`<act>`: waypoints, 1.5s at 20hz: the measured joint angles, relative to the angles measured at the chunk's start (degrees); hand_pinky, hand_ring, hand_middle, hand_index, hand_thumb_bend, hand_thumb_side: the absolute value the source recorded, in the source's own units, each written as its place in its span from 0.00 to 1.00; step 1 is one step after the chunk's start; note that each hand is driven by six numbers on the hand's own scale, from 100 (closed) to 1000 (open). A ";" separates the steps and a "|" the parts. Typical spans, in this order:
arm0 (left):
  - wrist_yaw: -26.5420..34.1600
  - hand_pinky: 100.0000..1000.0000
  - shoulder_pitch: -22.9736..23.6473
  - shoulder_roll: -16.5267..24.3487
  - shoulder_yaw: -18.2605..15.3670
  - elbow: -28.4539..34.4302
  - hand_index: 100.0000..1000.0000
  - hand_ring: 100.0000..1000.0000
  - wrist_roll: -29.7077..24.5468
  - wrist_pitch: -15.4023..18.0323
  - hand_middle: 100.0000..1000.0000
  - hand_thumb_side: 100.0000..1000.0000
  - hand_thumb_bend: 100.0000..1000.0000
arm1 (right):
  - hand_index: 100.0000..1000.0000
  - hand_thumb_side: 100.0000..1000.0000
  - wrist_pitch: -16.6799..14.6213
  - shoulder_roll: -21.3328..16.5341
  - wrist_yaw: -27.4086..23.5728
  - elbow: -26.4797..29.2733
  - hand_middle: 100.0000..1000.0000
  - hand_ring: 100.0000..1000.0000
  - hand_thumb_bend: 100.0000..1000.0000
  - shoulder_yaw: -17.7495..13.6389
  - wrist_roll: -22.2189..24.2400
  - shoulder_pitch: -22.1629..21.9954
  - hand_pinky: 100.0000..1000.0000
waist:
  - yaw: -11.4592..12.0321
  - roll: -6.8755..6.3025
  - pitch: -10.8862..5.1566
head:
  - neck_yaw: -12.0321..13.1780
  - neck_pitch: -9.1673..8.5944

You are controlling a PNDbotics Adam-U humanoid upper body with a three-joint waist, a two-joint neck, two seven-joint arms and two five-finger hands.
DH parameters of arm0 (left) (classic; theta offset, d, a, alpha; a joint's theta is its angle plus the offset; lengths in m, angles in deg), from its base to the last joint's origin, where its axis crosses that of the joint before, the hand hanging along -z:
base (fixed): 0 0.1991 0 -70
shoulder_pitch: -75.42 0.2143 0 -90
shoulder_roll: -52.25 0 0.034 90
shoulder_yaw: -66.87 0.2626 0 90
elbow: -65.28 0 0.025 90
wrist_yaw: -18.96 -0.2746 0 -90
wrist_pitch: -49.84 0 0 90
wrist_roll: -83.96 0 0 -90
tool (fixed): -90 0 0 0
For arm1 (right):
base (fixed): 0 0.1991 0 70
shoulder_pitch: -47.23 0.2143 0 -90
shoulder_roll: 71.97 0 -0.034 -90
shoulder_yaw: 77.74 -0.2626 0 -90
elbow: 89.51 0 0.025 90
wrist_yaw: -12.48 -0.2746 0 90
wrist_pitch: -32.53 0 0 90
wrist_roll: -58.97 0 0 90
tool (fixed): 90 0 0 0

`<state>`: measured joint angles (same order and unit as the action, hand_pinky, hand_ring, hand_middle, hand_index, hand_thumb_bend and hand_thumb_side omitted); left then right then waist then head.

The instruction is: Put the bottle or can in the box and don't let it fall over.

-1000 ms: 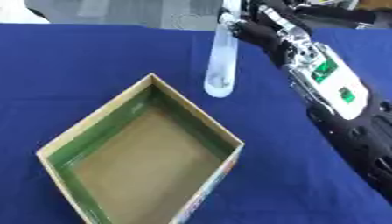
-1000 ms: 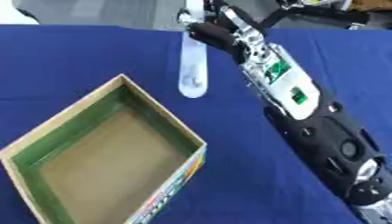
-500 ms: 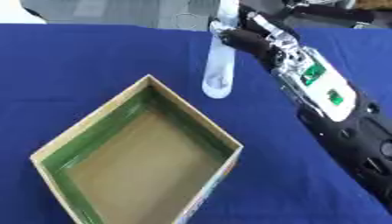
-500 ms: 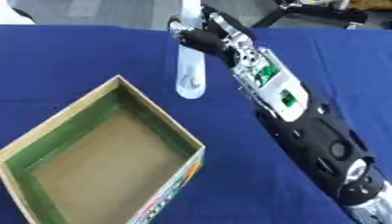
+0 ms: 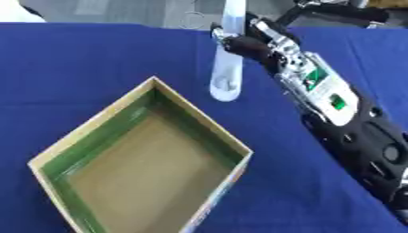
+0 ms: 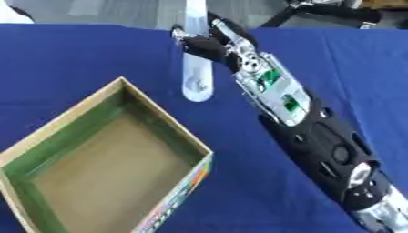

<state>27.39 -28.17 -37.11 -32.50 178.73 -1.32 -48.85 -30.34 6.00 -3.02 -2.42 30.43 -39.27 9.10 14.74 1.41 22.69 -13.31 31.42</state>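
Observation:
A tall clear bottle stands upright on the blue table, just past the far corner of the open cardboard box with green inner walls. My right hand reaches in from the upper right and its fingers curl round the bottle's upper part. The bottle's base sits close to the cloth; I cannot tell whether it touches. The box holds nothing. My left hand shows in neither view.
My black and silver right forearm runs from the lower right up to the bottle, over the right half of the blue table. A dark stand shows beyond the far edge.
My right hand has moved left up to the bottle and its fingers have closed round it. The bottle's base stays at about the same spot.

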 measured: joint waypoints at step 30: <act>-0.03 1.00 -0.01 -0.07 -0.02 0.00 0.92 1.00 -0.05 0.17 1.00 0.02 0.45 | 1.00 0.51 -4.45 4.91 5.23 -7.77 1.00 1.00 0.00 1.27 3.14 -2.56 1.00 | -0.28 -0.05 0.52 | -0.37 -0.35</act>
<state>27.36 -28.18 -37.18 -32.52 178.73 -1.37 -48.69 -34.79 10.92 2.21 -10.19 31.70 -36.13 6.54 14.46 1.35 23.22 -13.68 31.07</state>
